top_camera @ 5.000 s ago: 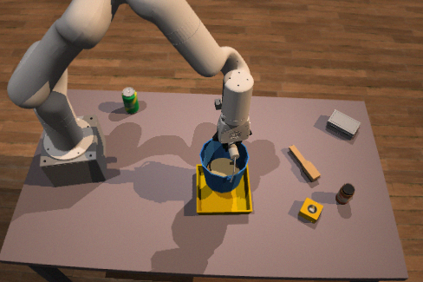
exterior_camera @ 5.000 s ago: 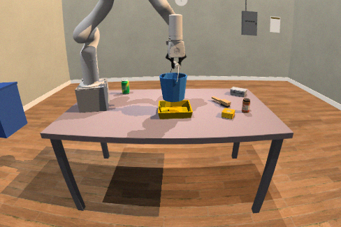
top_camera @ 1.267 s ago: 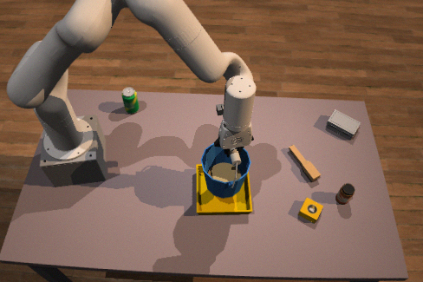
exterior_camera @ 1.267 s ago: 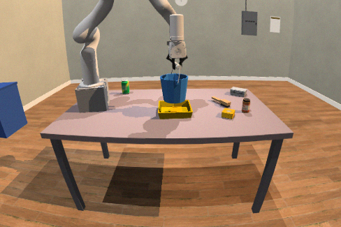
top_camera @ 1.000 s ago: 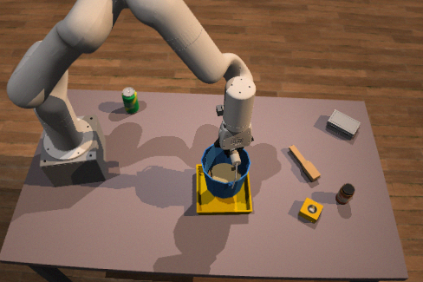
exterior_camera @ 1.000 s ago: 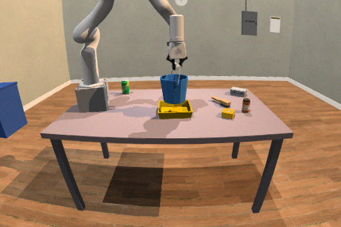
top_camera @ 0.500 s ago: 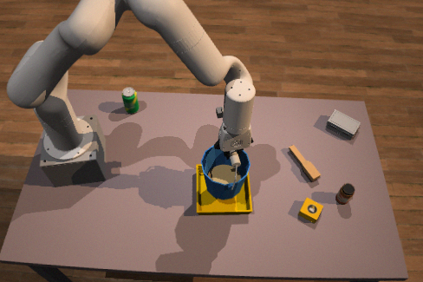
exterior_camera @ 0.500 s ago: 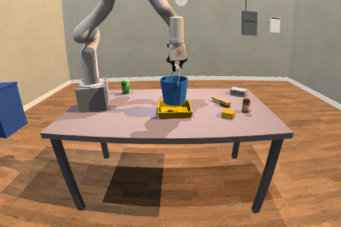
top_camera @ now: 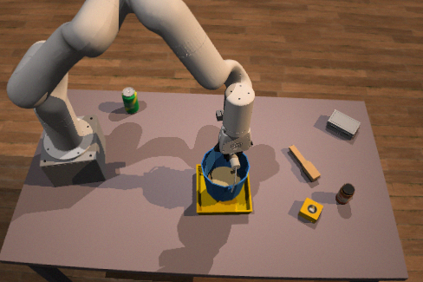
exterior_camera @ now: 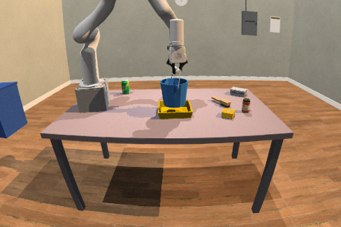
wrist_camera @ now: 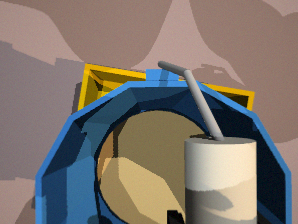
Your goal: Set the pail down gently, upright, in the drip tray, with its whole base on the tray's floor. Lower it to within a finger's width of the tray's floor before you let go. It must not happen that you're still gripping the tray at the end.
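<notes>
The blue pail (top_camera: 226,175) stands upright over the yellow drip tray (top_camera: 223,193) in the middle of the table. In the side view the pail's (exterior_camera: 174,92) base is still above the tray's floor. My gripper (top_camera: 234,160) hangs straight down above the pail and is shut on the pale grip of its wire handle (wrist_camera: 220,175). The handle also shows in the side view (exterior_camera: 176,72). In the wrist view the pail's rim (wrist_camera: 150,92) hides most of the tray (wrist_camera: 107,77).
A green can (top_camera: 130,100) stands at the back left. To the right lie a wooden block (top_camera: 304,162), a grey box (top_camera: 343,123), a yellow block (top_camera: 310,210) and a dark jar (top_camera: 345,193). The arm's base (top_camera: 71,151) stands at the left.
</notes>
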